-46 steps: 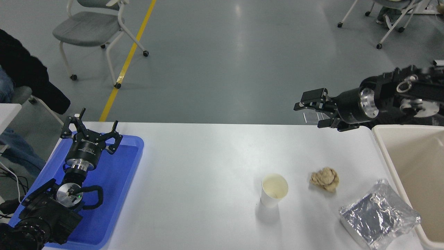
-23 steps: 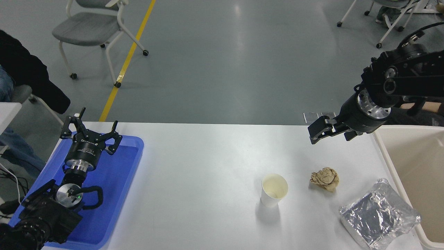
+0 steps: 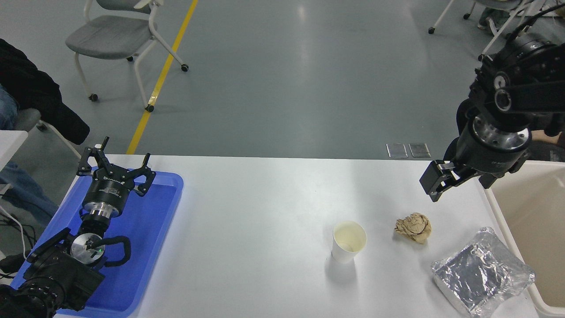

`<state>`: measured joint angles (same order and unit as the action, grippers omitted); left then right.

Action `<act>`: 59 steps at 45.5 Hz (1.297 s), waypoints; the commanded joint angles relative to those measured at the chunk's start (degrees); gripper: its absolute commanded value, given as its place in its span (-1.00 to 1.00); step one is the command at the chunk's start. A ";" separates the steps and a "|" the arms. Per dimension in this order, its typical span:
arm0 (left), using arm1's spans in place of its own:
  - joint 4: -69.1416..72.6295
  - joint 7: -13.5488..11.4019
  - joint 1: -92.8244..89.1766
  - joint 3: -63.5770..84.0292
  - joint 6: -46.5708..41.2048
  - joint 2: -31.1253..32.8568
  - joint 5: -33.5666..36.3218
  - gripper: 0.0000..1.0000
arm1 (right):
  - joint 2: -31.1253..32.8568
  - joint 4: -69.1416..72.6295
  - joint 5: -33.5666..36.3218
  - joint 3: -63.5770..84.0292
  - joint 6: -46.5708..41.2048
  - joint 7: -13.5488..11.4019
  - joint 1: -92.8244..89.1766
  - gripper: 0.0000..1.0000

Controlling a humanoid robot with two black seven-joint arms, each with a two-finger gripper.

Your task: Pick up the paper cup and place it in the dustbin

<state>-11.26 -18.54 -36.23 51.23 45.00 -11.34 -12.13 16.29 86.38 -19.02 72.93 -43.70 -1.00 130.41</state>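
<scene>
The paper cup (image 3: 348,242) stands upright on the white table (image 3: 247,229), right of centre, with a cream inside. The dustbin (image 3: 532,221) is a large cream-beige bin at the right edge, partly cut off. My right gripper (image 3: 461,182) hangs above the table's far right part, next to the bin's left rim. It points down, is open and empty, and sits well behind and to the right of the cup. My left gripper (image 3: 115,170) is parked open over the blue tray at the lower left.
A crumpled tan paper ball (image 3: 413,227) lies right of the cup. A silver foil bag (image 3: 481,274) lies by the bin's front left. A shallow blue tray (image 3: 150,247) is at the left. Chairs stand on the floor beyond; a person's dark sleeve (image 3: 31,97) is at the left edge.
My right gripper has turned from pointing left to pointing down and has moved right and slightly up, over the table beside the bin. The cup and the left arm have not moved.
</scene>
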 commanded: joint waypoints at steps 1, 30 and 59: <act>0.09 0.00 0.02 -0.08 0.00 -0.08 0.00 1.00 | 0.06 2.83 3.20 1.34 -0.86 -0.14 3.18 1.00; -0.08 0.00 0.02 -0.08 0.00 0.00 0.00 1.00 | 0.94 -2.61 2.84 -9.82 8.45 -0.15 -5.78 1.00; -0.08 0.00 -0.07 -0.08 0.00 0.00 0.00 1.00 | -1.78 -16.85 -2.69 -20.63 14.70 -1.38 -28.98 1.00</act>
<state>-11.28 -18.54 -36.21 51.17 45.00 -11.33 -12.13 15.07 74.55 -18.83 56.23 -30.86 -2.06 110.30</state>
